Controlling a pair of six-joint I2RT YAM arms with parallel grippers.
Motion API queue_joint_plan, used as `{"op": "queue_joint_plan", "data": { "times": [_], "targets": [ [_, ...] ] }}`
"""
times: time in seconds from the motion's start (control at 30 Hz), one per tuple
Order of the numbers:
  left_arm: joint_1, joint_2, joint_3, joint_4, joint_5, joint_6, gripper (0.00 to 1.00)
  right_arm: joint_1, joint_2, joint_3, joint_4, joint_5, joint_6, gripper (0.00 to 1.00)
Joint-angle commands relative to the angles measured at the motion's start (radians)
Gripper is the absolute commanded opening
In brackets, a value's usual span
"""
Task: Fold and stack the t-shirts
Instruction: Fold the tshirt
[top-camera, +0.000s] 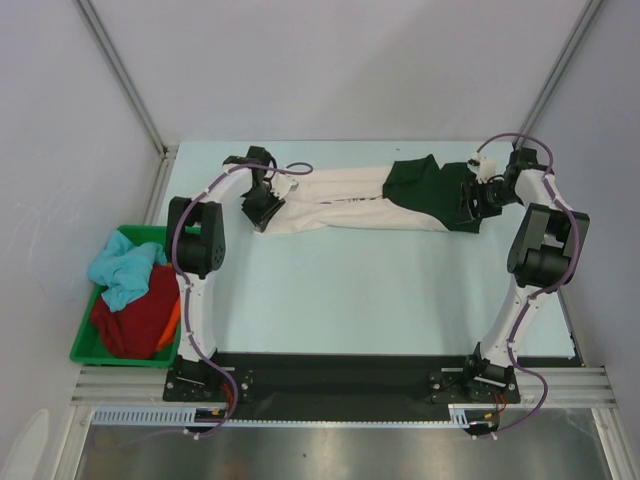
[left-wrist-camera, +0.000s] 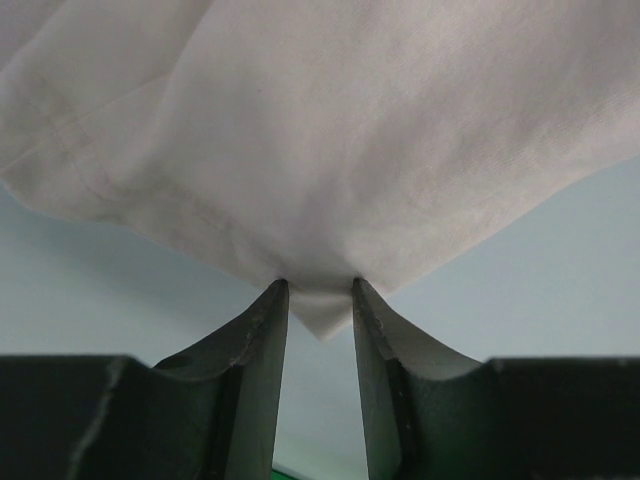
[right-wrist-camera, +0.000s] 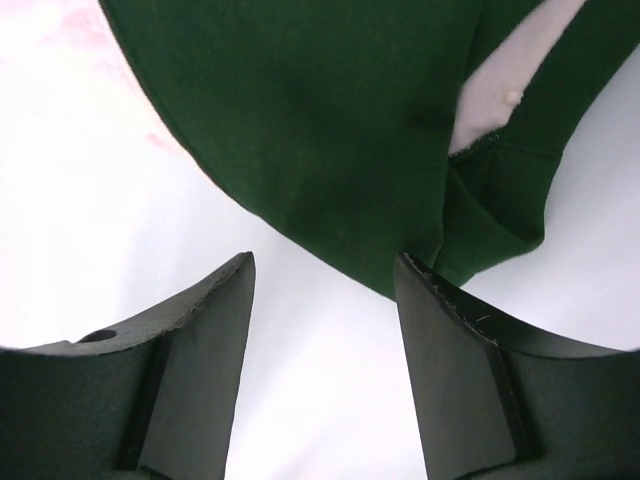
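The cream and dark green cotton t-shirt lies drawn out as a long band. Its long axis runs straight from the left pincer across to the right pincer, so each pincer faces the other down the length of the cloth. The dark green part of the t-shirt is the band's end just in front of the right pincer. The right arm is therefore the nearer one to the green end, and the left arm is nearer to the cream end.

In the left wrist view, a corner of the shirt's cream end sits in the narrow gap between the left pincer's jaws and touches both inner faces. Pale table shows through below the corner's tip. Whether the jaws press on it or merely flank it cannot be told.

In the right wrist view, the right pincer's jaws stand wide apart and hold nothing. The green cloth's edge lies just beyond the fingertips and dips toward the gap near one finger.

The next move probably depends on this end-to-end line: any fold or lift would have to work across the band's length, starting from the ends where the pincers are.

Well off to the outer side of the left arm sits one green plastic bin.

Counted:
- Pincers: two.
- Shirts: four. One is on the pale blue table. Three are heaped in the bin: a light blue crumpled t-shirt, a dark red t-shirt and a sliver of an orange t-shirt.
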Motion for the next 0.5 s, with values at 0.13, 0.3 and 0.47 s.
{"op": "queue_joint_plan", "data": {
  "times": [0.13,0.3,0.47],
  "targets": [
    [0.004,0.003,0.000,0.009,0.004,-0.022,0.37,-0.030,-0.012,-0.005,0.056,0.003,-0.002,0.64],
    [0.004,0.022,0.013,0.012,-0.004,-0.026,0.37,-0.046,0.013,-0.007,0.075,0.027,-0.013,0.64],
    [0.004,0.029,0.019,0.012,-0.015,-0.028,0.37,-0.057,0.066,0.034,0.037,-0.012,-0.022,0.61]
  ]
}}
